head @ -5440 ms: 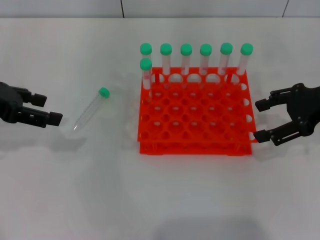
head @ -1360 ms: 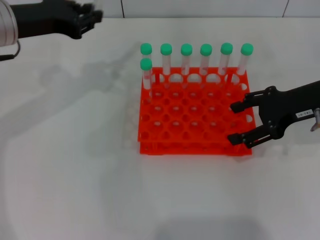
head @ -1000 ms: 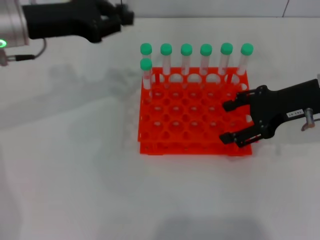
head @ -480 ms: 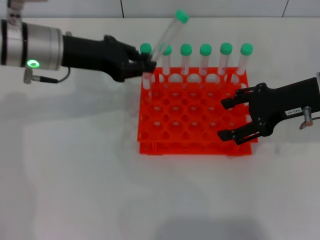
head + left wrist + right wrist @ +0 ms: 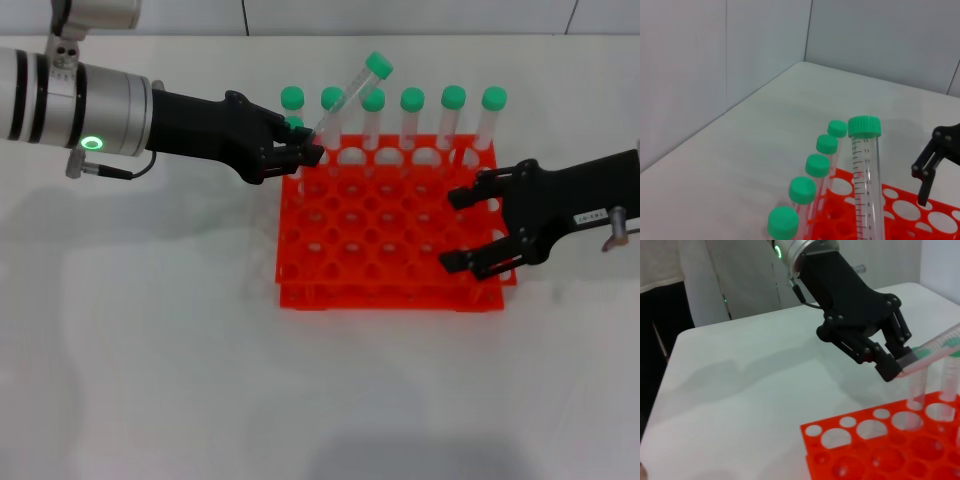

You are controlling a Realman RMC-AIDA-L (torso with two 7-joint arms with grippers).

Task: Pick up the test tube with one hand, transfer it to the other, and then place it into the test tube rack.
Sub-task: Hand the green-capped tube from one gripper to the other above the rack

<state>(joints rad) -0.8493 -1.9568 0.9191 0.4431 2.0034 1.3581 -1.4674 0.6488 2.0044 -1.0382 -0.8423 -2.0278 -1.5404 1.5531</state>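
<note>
Left gripper (image 5: 308, 152), matte black, two fingers, clamps the lower end of the test tube (image 5: 345, 97) over the rack's far-left corner. Behind it: black forearm, then smooth silver-white cylinder w/ a glowing green ring.

The tube's slim, clear plastic, printed scale marks down the side, ribbed green screw cap on top; it tilts w/ the cap leaning up and to the right, above the back row. Round bottom is hidden in the fingers.

Right gripper (image 5: 465, 229), also matte black, small white label on its forearm, hovers over the rack's right edge, fingers spread wide, nothing between them.

The test tube rack (image 5: 385, 270) is glossy orange-red, square, two tiers, grid of round holes. Seven capped tubes (image 5: 413, 100) stand upright: six along the back row, one just in front at the left end.

Vs half a sec ago: left gripper's a touch further right and lower, tube more tilted; right gripper barely shifted.
</note>
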